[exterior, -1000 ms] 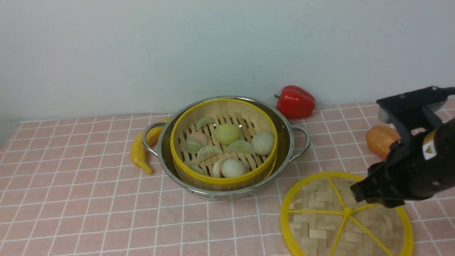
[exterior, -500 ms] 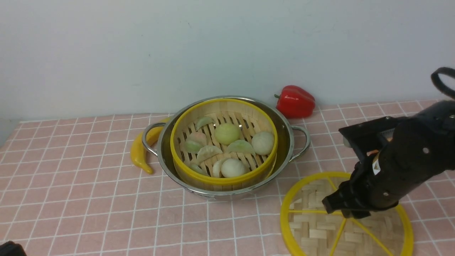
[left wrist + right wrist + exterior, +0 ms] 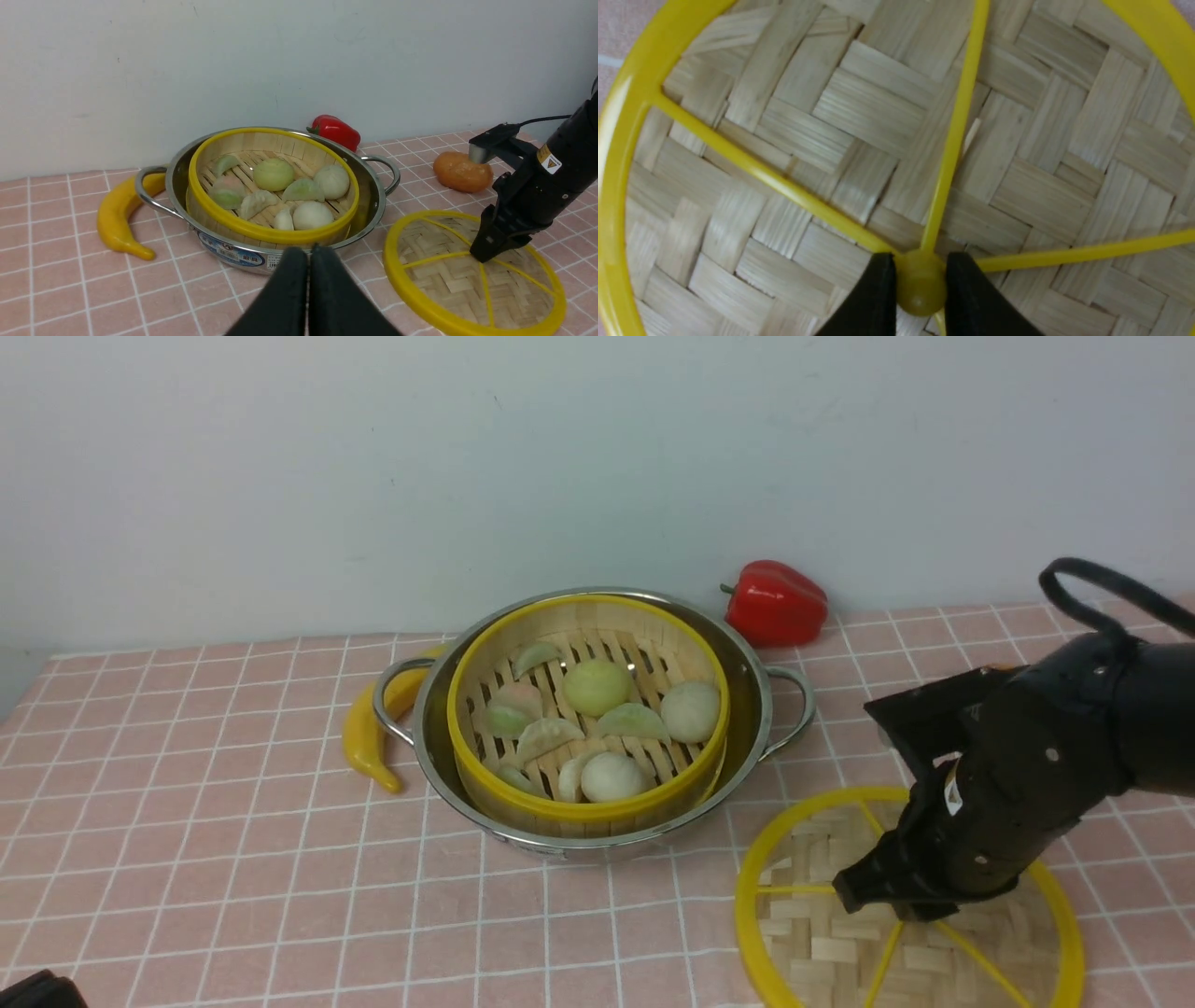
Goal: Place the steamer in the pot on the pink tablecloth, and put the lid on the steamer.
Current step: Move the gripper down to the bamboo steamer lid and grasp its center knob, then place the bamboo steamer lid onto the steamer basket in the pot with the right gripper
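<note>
The steamer [image 3: 579, 810], holding several dumplings and buns, sits inside the pot [image 3: 747, 709] on the pink tablecloth [image 3: 233, 859]. The lid [image 3: 812, 915] lies flat on the cloth to the right front of the pot, apart from it. My right gripper [image 3: 901, 907] is down on the lid's centre. In the right wrist view the lid [image 3: 859, 107] fills the frame and the gripper [image 3: 920, 280] has its two fingers pressed against both sides of the centre knob [image 3: 920, 291]. My left gripper [image 3: 308, 261] is shut and empty, raised above the table.
A yellow banana [image 3: 369, 733] lies against the pot's left handle. A red pepper [image 3: 775, 602] sits by the wall behind the pot. An orange-brown bread roll lies behind the lid, hidden by my right arm in the front view. The wall is close behind.
My right arm has moved left and down over the lid, and its fingertips now sit at the centre knob. The pot, steamer and lid have not moved.
</note>
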